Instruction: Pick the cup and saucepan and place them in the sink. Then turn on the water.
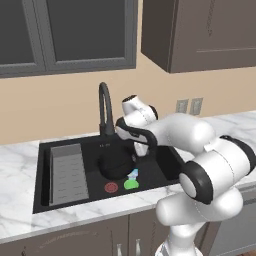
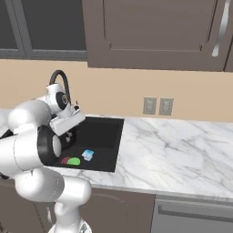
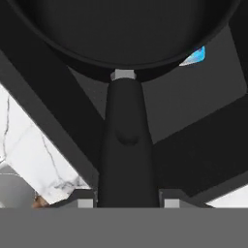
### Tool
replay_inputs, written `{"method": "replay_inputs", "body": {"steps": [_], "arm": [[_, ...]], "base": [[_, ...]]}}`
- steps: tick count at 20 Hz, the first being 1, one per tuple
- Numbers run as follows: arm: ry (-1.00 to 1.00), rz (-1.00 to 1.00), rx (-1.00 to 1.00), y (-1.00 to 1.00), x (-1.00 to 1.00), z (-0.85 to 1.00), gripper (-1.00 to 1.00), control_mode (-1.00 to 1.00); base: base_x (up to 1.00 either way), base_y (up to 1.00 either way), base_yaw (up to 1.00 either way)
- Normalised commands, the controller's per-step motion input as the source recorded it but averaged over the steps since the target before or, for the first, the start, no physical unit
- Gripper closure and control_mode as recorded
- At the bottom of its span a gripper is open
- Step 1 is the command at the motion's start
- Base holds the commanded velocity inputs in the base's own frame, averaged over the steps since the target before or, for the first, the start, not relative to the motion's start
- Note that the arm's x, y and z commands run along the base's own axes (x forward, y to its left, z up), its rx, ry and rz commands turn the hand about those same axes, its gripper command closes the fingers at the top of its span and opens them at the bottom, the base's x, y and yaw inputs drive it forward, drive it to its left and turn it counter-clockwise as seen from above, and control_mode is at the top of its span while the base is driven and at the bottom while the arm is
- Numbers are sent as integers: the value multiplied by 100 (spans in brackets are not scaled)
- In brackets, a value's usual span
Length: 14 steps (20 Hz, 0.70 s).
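Black saucepan (image 1: 116, 163) hanging over the sink (image 1: 45, 150), its handle pinched between the gripper (image 3: 127, 203) fingers.
Green cup (image 1: 131, 184) is lying on the basin floor beside the red drain (image 1: 111, 187).

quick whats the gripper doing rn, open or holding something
gripper: closed on the handle of the saucepan, holding the pan over the sink.
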Motion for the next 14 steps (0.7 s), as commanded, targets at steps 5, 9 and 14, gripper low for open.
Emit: {"method": "replay_inputs", "body": {"steps": [5,9,14], "arm": [[-17,25,11,0,22,-19,100,-100],[-15,17,11,0,1,-40,100,-100],[-15,17,10,0,14,-48,100,-100]], "base": [[0,0,0],[0,0,0],[0,0,0]]}}
